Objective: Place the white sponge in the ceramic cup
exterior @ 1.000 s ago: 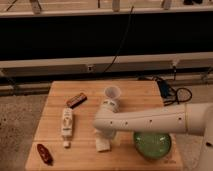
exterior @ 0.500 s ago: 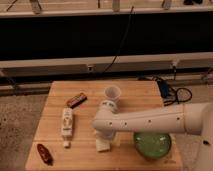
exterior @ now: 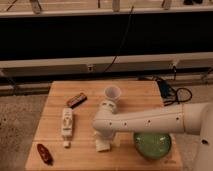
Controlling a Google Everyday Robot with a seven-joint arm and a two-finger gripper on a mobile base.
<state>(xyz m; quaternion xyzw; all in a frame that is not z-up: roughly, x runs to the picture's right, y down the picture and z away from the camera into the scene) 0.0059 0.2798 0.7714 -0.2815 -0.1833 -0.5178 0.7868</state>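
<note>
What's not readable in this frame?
- Camera view: the gripper, down at the front of the table beside the green bowl, covers part of the white sponge; grasp or contact can't be told.
- Bowl's far rim: hidden by the arm.
- Arm's base: cut off at the right edge.
- Inside of the ceramic cup: not visible from this angle.

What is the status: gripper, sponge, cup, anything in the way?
Gripper low over the white sponge, near the front edge of the table. Cup upright behind it, sponge not in yet. Green bowl off to the side, not between them.
</note>
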